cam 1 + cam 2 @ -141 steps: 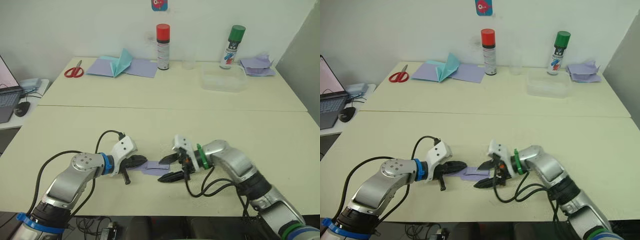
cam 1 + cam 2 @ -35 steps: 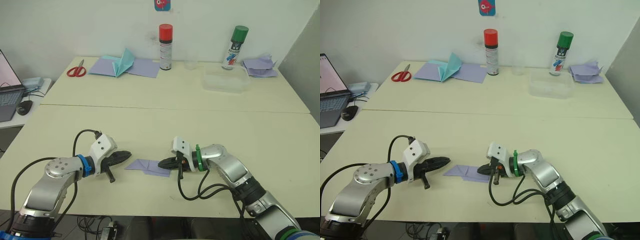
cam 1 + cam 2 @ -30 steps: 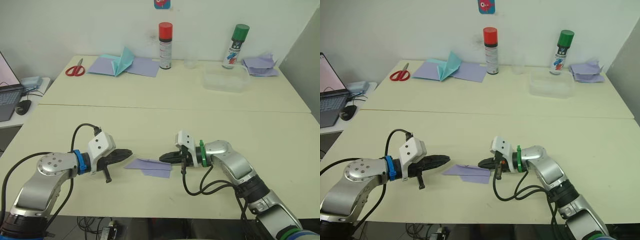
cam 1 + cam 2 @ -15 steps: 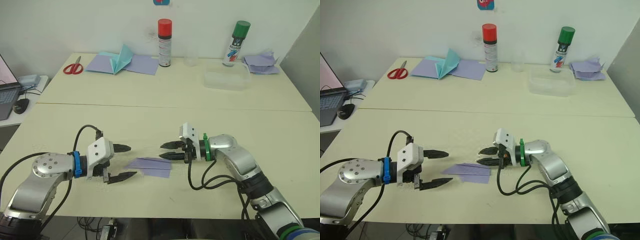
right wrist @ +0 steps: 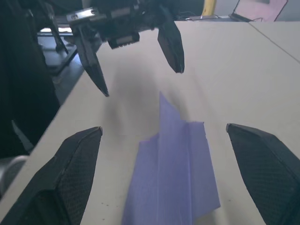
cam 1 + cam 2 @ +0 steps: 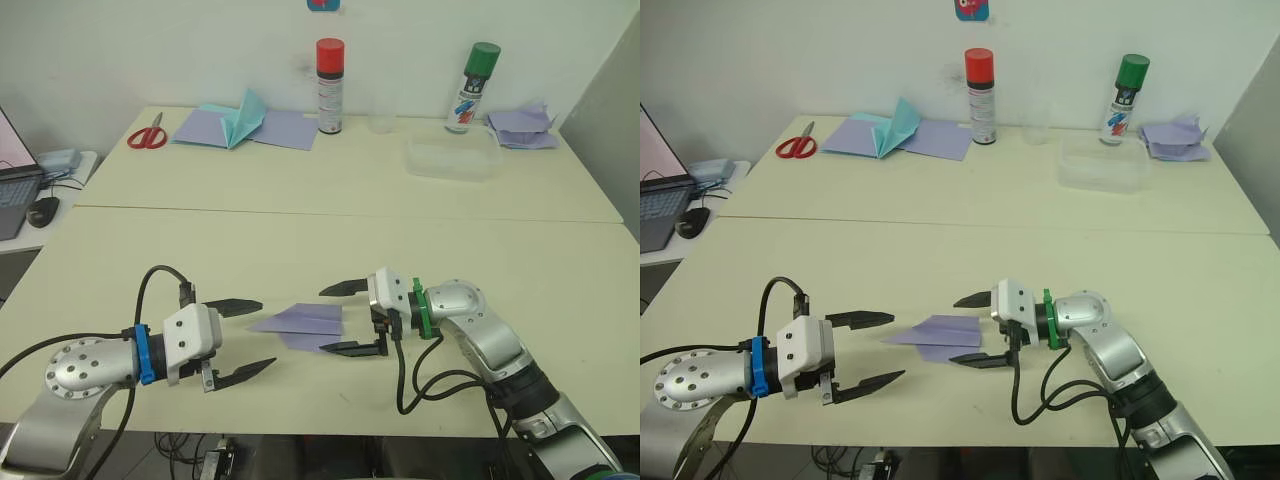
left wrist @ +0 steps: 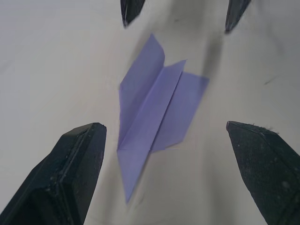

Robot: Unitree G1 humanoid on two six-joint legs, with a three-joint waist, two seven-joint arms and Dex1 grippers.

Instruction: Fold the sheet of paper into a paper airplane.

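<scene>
Paper airplane (image 6: pixel 305 325) lies flat on the near table (image 6: pixel 560 270), between the two grippers, nose pointing toward the robot's left, touching neither. Wings spread, lengthwise creases plain in the left wrist view; one wing edge lifts slightly off the table.

Changes vs half a sec ago: left gripper (image 6: pixel 240 337) has pulled back a bit from the nose, fingers wide apart w/ nothing between them. Right gripper (image 6: pixel 344 319) has opened much wider; it was only slightly open at the tail edge, and a sec ago both were closed at the ends of the paper. Now right fingers straddle the tail end, one above and one below in the head view, paper just beside but not clamped.

Meaning, as a guess: both arms have let go, so the folding looks done or nearly so. Shape already reads as a pointed wedge w/ a centre ridge. If any step remains, prob. a last press of the creases or lifting the wings; can't tell from here whether the ridge stands upright enough.

Far table: scissors (image 6: pixel 147 136), lavender sheets w/ a teal shape (image 6: pixel 240 122), red-cap can (image 6: pixel 329 86), green-cap can (image 6: pixel 473 88), clear tub (image 6: pixel 450 158), crumpled paper (image 6: pixel 520 128). All well apart from the work.
</scene>
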